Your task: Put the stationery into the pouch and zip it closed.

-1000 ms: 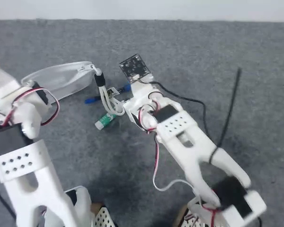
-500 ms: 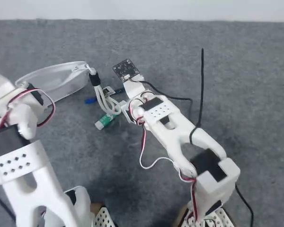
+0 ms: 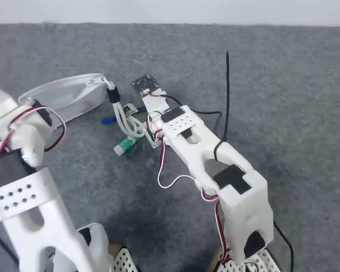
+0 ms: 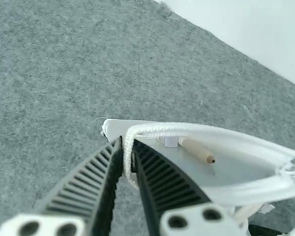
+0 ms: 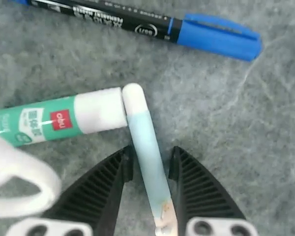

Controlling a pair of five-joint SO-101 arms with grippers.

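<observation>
Two arms lean out over the grey carpet (image 3: 283,85). The left arm (image 3: 22,170) stands at the side and bends forward and down to the pouch (image 3: 65,96). The left gripper (image 4: 128,160) is pinched tight on the white rim of the pouch, at its end. The pouch is held up open off the carpet, and a small tan stick (image 4: 197,151) lies inside it.

The right arm (image 3: 198,147) stretches low and far forward, with its wrist tipped down over the stationery just beside the pouch. The right gripper (image 5: 151,151) points down at a pale blue stick (image 5: 140,128) that lies flat on the carpet. Its jaws sit one on each side of the stick, very close. A thin bit of carpet shows between the stick and one jaw, so it is not squeezed.

The tip of the blue stick touches the white cap of a green glue stick (image 5: 54,118). A black marker with a blue cap (image 5: 137,22) lies near them.
</observation>
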